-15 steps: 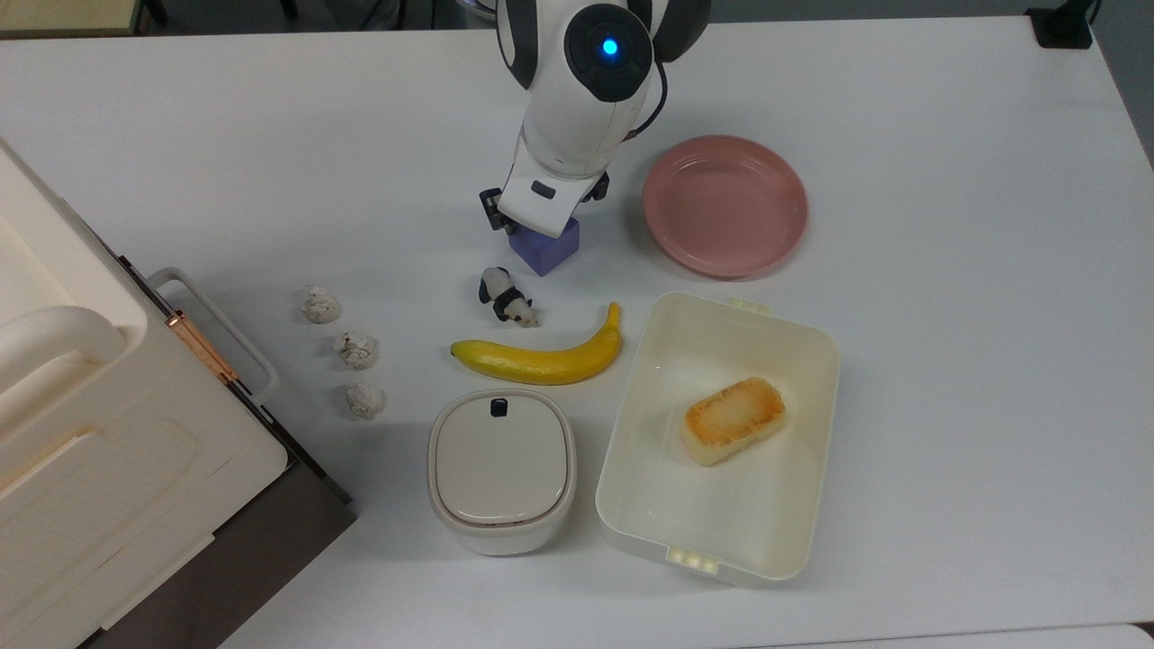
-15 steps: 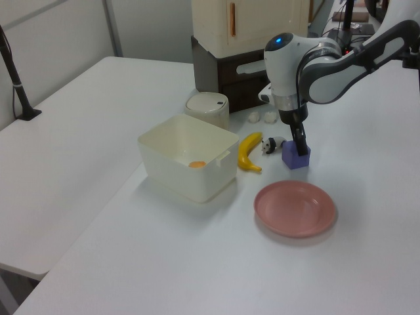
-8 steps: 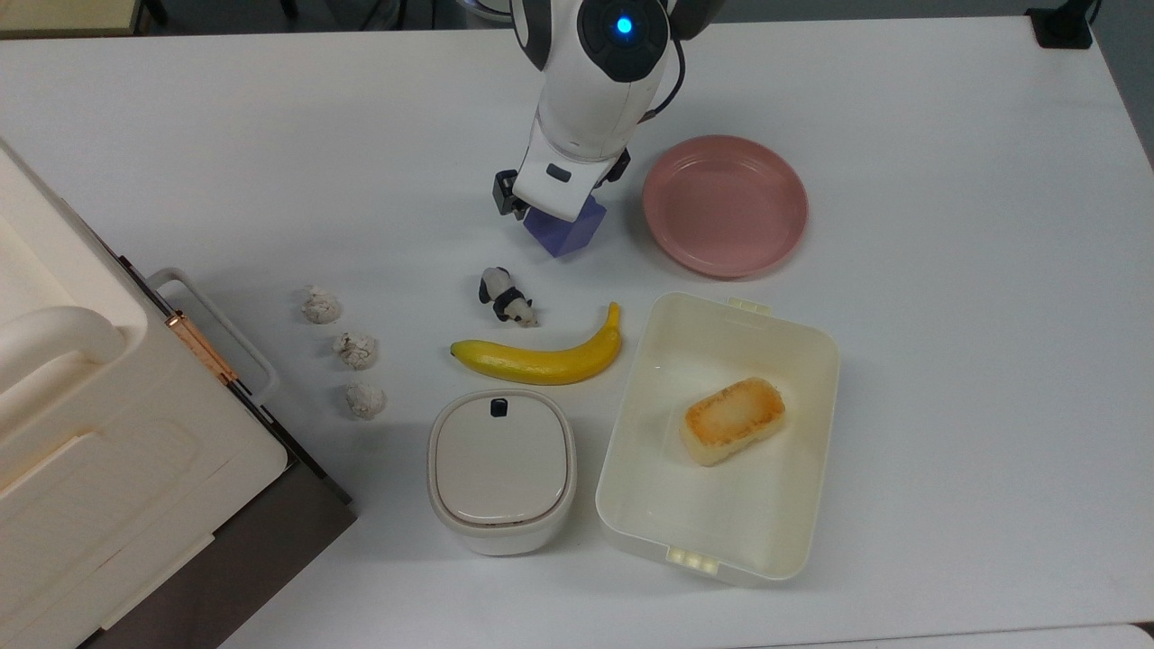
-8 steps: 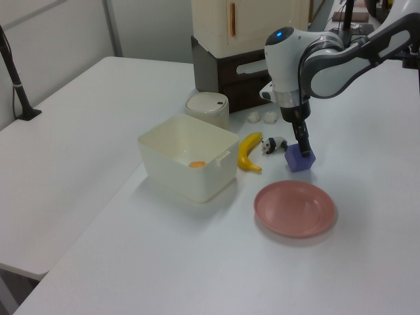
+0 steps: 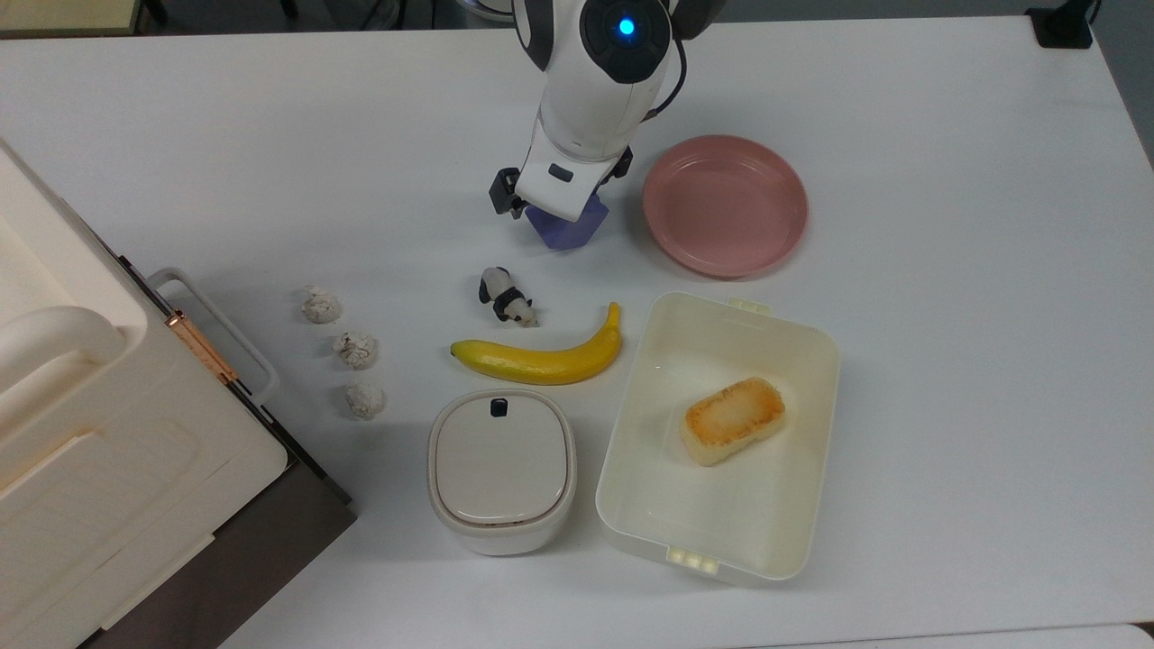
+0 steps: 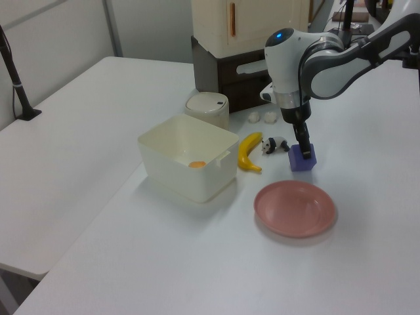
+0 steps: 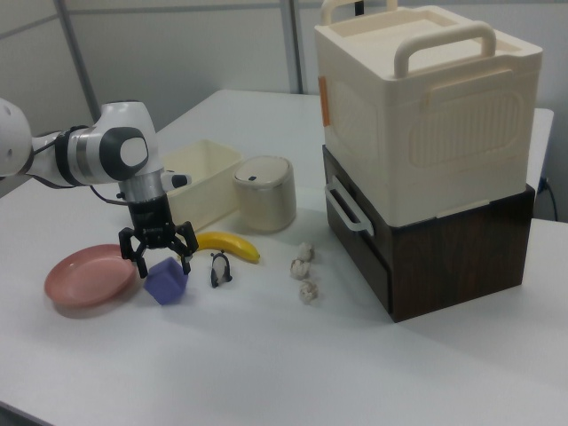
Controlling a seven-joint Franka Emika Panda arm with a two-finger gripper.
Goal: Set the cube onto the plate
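The cube [image 7: 167, 280] sits tilted on one edge on the bench [image 5: 947, 379], between the hand and the plate [image 5: 725, 205], just off the plate's rim at about 9 o'clock of it in the top view and not on it. The hand [image 7: 157, 258] stands directly over the cube with its fingers [image 7: 130, 251] spread to either side in the right view, wider than the block; whether the pads touch its faces cannot be told, and no firm pinch is evident. Judged step: the grasp is unsettled, the cube being neither lifted nor carried. The next move calls for squaring the fingers to two opposite faces of the tilted block, pinching it, raising it above the raised rim, and carrying it toward 3 o'clock in the top view to the plate's bare centre.

Surroundings, top view: a panda figure [image 5: 506, 296] at about 7 o'clock of the cube, near it; a banana [image 5: 541, 358] beyond that; a cream tub [image 5: 811, 361] holding a toasted block [image 5: 732, 420] at 6 o'clock of the plate; a lidded pot [image 5: 501, 467]; three crumpled lumps [image 5: 355, 350]; a large cream case [image 7: 426, 115] on a dark base. Nothing lies between cube and plate; the panda figure is the nearest thing a swinging finger might catch
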